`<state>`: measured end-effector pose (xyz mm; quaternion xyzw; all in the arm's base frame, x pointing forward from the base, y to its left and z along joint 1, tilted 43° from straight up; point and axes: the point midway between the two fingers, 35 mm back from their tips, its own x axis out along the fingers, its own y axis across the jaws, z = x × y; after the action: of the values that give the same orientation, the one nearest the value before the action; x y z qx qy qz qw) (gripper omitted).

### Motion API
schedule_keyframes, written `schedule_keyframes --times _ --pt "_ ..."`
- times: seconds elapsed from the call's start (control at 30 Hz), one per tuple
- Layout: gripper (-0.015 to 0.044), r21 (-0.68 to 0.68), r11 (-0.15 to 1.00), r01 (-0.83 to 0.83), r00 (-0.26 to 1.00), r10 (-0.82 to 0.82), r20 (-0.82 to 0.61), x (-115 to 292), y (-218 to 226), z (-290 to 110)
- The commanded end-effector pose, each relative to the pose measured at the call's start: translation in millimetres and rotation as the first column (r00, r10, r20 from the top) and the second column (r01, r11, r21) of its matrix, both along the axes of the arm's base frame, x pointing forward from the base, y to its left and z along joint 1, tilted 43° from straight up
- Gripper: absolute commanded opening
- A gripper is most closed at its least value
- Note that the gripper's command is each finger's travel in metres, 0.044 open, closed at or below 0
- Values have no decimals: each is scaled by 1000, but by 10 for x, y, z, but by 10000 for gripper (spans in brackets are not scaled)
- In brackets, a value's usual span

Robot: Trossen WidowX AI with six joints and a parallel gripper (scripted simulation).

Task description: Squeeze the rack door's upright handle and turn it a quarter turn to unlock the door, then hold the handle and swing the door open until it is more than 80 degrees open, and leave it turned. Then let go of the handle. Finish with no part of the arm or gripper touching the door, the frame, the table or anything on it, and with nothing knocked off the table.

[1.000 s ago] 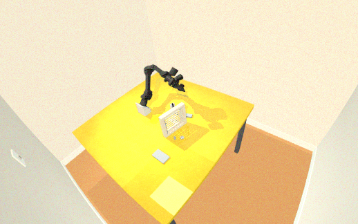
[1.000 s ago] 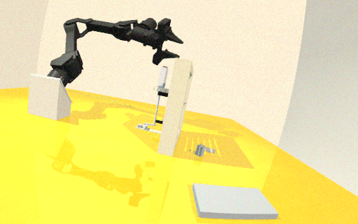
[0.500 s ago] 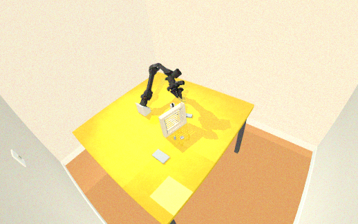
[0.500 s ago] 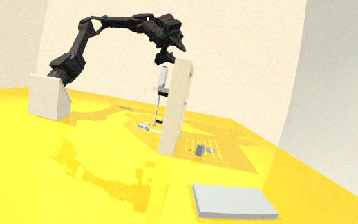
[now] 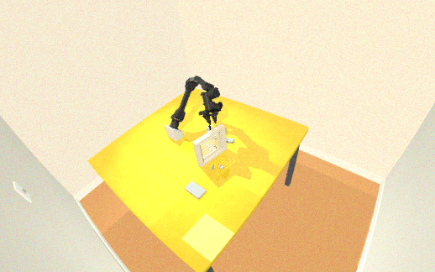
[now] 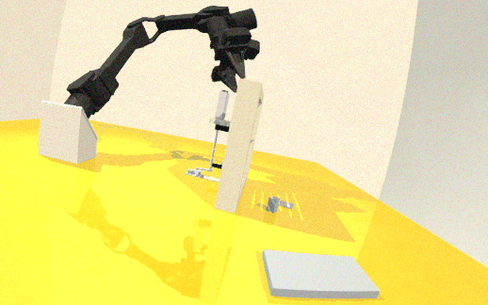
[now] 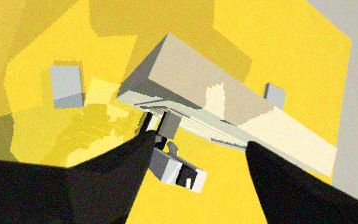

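The rack's cream frame (image 5: 197, 154) (image 6: 238, 151) (image 7: 200, 87) stands upright on the yellow table (image 5: 144, 147). Its slatted door (image 5: 212, 145) looks shut within the frame. The pale upright handle (image 6: 222, 104) (image 7: 166, 167) sticks up on the robot's side, with brackets and a thin rod below it. My gripper (image 5: 212, 123) (image 6: 238, 84) (image 7: 200, 141) points down, partly open and empty, just above the handle and beside the frame's top edge. In the wrist view the handle lies between the fingers, nearer the left one. Whether a fingertip touches the frame cannot be told.
A flat grey slab (image 5: 196, 190) (image 6: 321, 275) lies in front of the frame. Small grey pieces (image 5: 212, 167) (image 6: 273, 204) lie on the table close to its front. A small grey block (image 5: 229, 140) (image 7: 66, 85) lies past the frame's far end.
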<state>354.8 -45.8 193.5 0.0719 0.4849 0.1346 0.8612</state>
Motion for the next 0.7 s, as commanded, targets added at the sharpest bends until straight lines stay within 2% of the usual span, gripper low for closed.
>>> schedule_keyframes --times 0.0,0.43,0.67 --pt "298 68 998 -12 997 17 -82 -37 -30 -50" --pt "298 321 946 45 947 62 -314 -166 -156 -110" --pt "298 409 908 89 923 79 -376 -195 -207 -90"
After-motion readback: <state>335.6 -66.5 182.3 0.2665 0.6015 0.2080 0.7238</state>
